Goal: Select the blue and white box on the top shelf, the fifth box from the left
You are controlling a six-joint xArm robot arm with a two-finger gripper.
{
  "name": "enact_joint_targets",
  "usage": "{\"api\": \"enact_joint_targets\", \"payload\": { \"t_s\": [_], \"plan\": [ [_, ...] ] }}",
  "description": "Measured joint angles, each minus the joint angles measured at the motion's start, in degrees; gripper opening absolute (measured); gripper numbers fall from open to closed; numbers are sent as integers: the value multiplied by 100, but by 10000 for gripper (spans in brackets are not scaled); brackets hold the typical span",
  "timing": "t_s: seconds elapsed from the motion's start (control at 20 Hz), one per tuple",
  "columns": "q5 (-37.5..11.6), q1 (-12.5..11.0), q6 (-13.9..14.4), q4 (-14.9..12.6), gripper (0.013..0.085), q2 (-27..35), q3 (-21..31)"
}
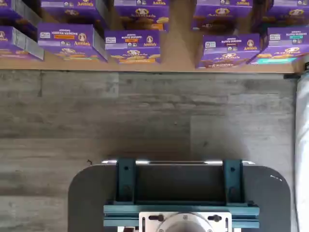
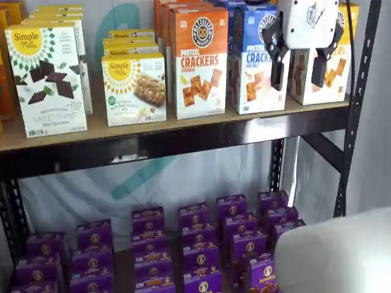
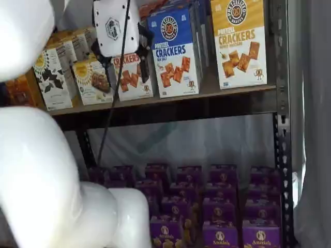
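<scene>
The blue and white box (image 2: 253, 67) stands upright on the top shelf (image 2: 183, 129), between an orange-topped carton and a yellow-topped carton. It also shows in a shelf view (image 3: 175, 51) on the shelf board (image 3: 217, 92). My gripper (image 2: 297, 82) hangs in front of the shelf at box height. It is open and empty, with a plain gap between its two black fingers (image 2: 277, 67). It overlaps the blue box's right edge and the yellow-topped carton. In a shelf view the gripper (image 3: 125, 72) shows in front of the orange-topped carton. The wrist view does not show the box.
The orange-topped Cheddar carton (image 2: 198, 61) and yellow-topped carton (image 3: 240, 41) flank the blue box. Simple Mills boxes (image 2: 49, 79) stand further left. Purple boxes (image 2: 195, 244) fill the lower level and show in the wrist view (image 1: 133, 46). A black upright (image 2: 357, 104) stands at right. The white arm (image 3: 31, 170) fills the foreground.
</scene>
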Motion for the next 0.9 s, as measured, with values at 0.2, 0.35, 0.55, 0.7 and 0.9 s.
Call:
{"api": "enact_joint_targets", "payload": {
  "t_s": [0.2,0.35,0.55,0.7,0.9],
  "plan": [
    [-30,-321,-172,351,850,-26,37],
    [-59,-337,-200,338,850,-21,61],
    [-390,-253,-210,138,850,-36,127],
    [-851,-171,-210,-81,850,7,145],
    [-1477,-262,-322,-237,850,443,-159]
  ]
}}
